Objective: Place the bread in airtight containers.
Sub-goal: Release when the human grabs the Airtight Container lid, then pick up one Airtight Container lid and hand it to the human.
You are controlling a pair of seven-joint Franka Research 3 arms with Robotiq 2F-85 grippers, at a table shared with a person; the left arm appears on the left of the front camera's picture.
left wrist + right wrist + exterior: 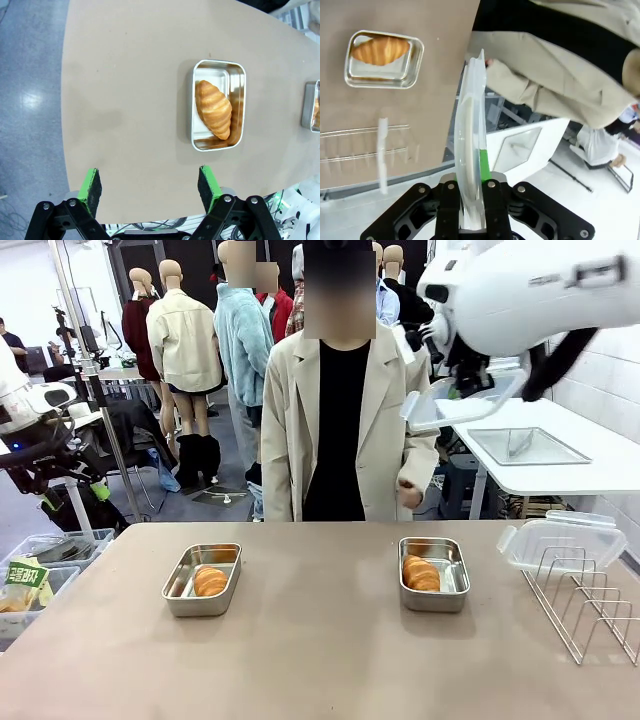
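Bread (pixel 210 581), in the form of a croissant, is seen lying in the left tin (pixel 200 610). High over the table's edge, well apart from that tin, the left gripper (pixel 150 182) is held with its jaws spread wide and nothing between them. Toward the right, a second croissant (pixel 421 573) rests in the right tin (pixel 432 602). Such bread is judged light, soft and flaky, and easily crushed. If it must be shifted, it is best taken gently across its thick middle. High at the right, the right gripper (pixel 472 170) is pressed together on a clear lid (pixel 470 115), pinched by one edge. This thin, smooth plastic is expected to flex or slip. At the far right, a spare lid (pixel 560 542) rests on the wire rack (pixel 590 602).
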